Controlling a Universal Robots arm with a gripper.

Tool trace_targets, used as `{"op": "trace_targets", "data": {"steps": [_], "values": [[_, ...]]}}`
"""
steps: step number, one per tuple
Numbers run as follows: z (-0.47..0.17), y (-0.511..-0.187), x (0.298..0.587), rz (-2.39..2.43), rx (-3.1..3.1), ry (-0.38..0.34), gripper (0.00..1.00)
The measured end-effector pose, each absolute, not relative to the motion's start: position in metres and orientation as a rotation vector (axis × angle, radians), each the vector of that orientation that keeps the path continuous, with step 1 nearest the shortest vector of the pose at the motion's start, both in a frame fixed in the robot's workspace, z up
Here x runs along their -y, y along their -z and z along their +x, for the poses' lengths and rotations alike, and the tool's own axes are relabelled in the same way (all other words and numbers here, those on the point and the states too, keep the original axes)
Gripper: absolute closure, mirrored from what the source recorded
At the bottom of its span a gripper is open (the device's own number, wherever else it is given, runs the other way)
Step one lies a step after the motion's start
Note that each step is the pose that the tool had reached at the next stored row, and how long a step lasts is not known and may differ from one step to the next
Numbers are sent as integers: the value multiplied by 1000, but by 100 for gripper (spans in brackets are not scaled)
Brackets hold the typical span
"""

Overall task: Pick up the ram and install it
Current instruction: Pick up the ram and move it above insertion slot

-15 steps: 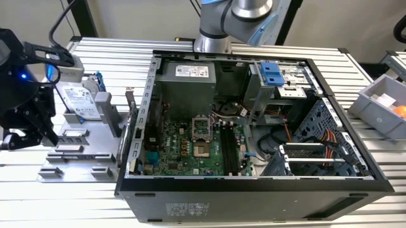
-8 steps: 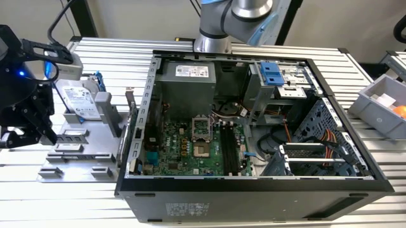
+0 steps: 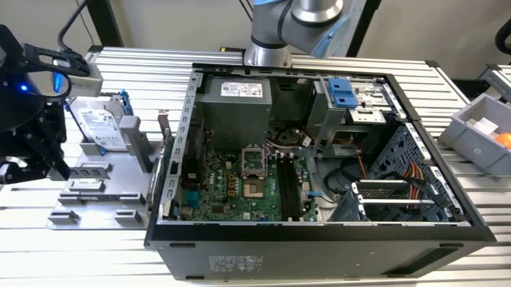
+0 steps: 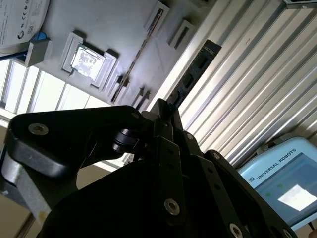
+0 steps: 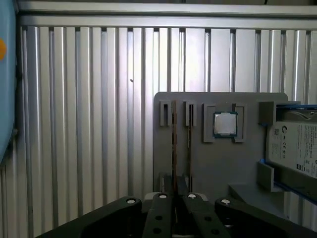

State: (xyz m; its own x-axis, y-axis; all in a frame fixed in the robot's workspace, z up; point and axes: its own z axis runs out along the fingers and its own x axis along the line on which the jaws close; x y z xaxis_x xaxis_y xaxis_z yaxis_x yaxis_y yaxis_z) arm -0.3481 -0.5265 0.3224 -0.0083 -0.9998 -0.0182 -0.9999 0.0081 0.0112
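black gripper [image 3: 36,158] is hanging at the exterior view's left, over the near end of the grey fixture plate [image 3: 104,197] that is sitting on the ribbed aluminium table [image 3: 96,251]. it is clamped on a ram stick, which the second wrist view is showing past its linkage. another ram [image 5: 173,148] stick is standing on edge in its fixture slot, and in the first wrist view the held stick is showing beside it. processor chip [image 5: 225,124] is lying in the pocket beside the ram and the hard drive [image 3: 100,128] is leaning at the plate's far end. moving right, the open pc case [image 3: 319,233] is lying on its side with the green motherboard [image 3: 231,185] showing, and its long dark memory slots [image 3: 291,188] are looking empty. grey bin [image 3: 479,143] is sitting at the far right. judging progress: early. the arm is holding a stick, so i'm reading pickup as done, transfer and seating as outstanding.
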Motion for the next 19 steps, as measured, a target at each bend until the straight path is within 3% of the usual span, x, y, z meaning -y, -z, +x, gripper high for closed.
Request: {"op": "trace_targets", "data": {"steps": [19], "values": [[-348, -335, 526, -2208, -2227, -33, 100]]}}
